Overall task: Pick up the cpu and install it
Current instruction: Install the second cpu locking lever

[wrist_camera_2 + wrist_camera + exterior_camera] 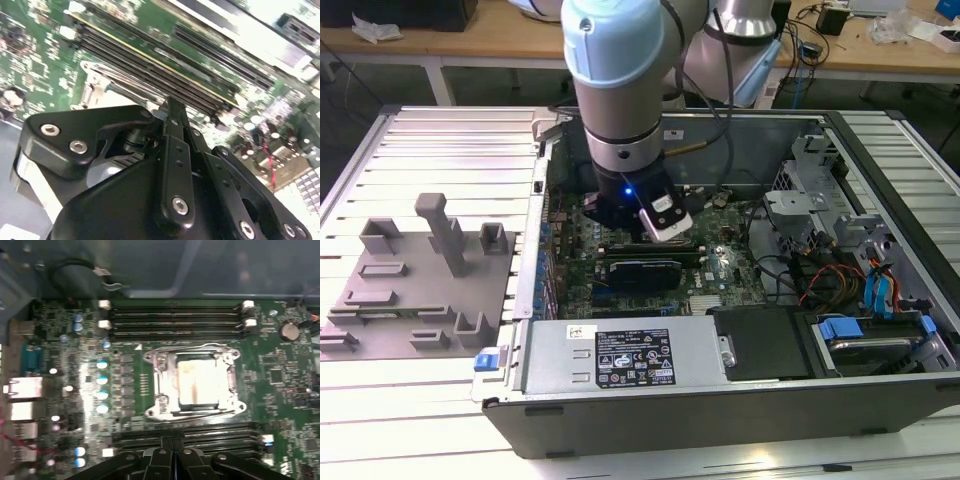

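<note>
My hand (172,452) hangs low over the motherboard (65,340) inside the open PC case (720,410), fingers clenched together w/ nothing between them, and the cpu (197,382) sits in the metal-framed socket (157,385), between the two banks of RAM slots (175,320).

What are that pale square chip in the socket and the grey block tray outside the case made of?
The cpu looks metal-topped: a pale silver-white face that glares under the light, inside a shiny metal frame. The grey fixture looks like matte plastic: a uniform dull grey with no glint, though painted metal cannot be ruled out. The gripper looks like black metal with a satin sheen and bright screws.
</note>
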`<state>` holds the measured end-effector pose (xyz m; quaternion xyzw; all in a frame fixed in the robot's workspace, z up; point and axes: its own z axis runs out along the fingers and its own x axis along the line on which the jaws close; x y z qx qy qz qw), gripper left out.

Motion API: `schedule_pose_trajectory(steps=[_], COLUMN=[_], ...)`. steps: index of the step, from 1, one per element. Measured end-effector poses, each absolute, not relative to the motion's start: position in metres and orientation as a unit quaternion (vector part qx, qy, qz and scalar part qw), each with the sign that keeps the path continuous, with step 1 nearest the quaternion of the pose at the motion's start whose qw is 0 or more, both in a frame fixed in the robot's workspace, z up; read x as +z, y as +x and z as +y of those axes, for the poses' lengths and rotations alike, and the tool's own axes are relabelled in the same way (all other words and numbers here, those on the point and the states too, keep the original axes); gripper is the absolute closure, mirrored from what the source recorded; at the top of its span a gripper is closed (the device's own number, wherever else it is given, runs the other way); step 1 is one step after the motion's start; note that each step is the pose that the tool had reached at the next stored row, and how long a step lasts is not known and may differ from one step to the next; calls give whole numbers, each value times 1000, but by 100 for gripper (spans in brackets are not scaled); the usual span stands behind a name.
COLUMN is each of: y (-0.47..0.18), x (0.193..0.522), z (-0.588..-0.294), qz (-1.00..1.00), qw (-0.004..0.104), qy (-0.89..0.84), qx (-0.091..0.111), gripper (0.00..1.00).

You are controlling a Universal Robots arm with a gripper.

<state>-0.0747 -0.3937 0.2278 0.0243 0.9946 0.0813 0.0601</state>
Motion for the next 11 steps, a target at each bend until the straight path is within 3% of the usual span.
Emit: schedule_pose_trajectory(steps=[5,11], y=[-53,-50], x=[228,228], z=[-392,-371], qz=[995,995], qw=[59,59], qy=[24,24], qx=[81,81], gripper=[89,89])
